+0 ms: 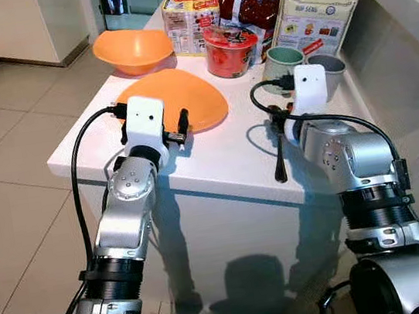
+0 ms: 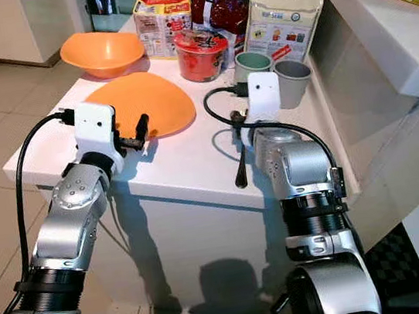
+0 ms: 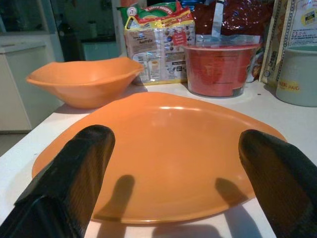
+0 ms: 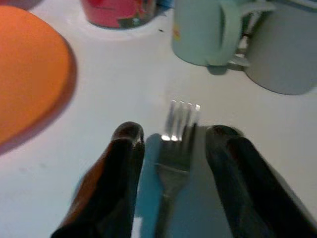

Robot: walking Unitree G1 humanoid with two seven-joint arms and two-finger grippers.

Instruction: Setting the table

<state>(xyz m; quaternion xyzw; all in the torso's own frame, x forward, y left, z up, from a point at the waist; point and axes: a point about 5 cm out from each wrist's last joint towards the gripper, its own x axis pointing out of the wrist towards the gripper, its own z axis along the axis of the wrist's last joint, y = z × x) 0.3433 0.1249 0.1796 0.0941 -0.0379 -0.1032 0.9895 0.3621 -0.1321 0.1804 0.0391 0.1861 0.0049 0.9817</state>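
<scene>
A flat orange plate (image 1: pixel 186 98) lies on the white table (image 1: pixel 219 167). My left gripper (image 3: pixel 178 163) is open at the plate's near edge, its fingers (image 3: pixel 74 173) spread wide on either side of the rim. A fork (image 1: pixel 278 155) with a dark handle lies on the table to the right of the plate, tines (image 4: pixel 182 119) pointing away from me. My right gripper (image 4: pixel 174 131) hovers low over the fork's neck. Its fingers (image 4: pixel 119 168) stand a little apart on either side of the fork, with a gap showing.
An orange bowl (image 1: pixel 132 49) sits behind the plate. A red noodle cup (image 1: pixel 231 48), a green mug (image 1: pixel 283 61), a grey mug (image 1: pixel 328 70) and several food packets (image 1: pixel 191 15) crowd the far side. A raised white counter (image 1: pixel 400 13) borders the right. The tiled floor (image 1: pixel 6 154) lies left.
</scene>
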